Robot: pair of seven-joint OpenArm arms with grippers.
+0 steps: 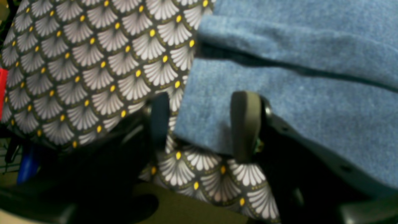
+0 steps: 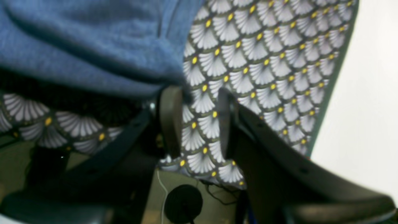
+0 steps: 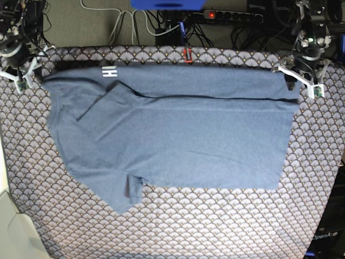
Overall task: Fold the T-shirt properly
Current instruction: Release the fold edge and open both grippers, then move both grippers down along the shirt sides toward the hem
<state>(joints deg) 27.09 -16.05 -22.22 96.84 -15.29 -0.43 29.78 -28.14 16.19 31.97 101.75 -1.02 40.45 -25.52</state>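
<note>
The slate-blue T-shirt (image 3: 178, 140) lies flat on the scallop-patterned tablecloth (image 3: 178, 226), its near part folded over away from me, with white lettering (image 3: 109, 72) showing at the far left. My left gripper (image 3: 299, 82) is at the shirt's far right corner. In the left wrist view it (image 1: 202, 102) is open, its fingers (image 1: 245, 124) standing either side of the shirt's corner (image 1: 211, 124). My right gripper (image 3: 24, 78) is at the far left corner. In the right wrist view it (image 2: 197, 96) is open over the tablecloth (image 2: 264, 62), with the shirt's edge (image 2: 93, 46) against its left finger (image 2: 170, 118).
A power strip (image 3: 232, 15), cables and a blue object (image 3: 167, 4) lie behind the table's far edge. A small red item (image 3: 187, 54) sits at the far edge. The table's right edge (image 3: 338, 178) is close to the left arm. A white surface (image 3: 11, 226) shows at the lower left.
</note>
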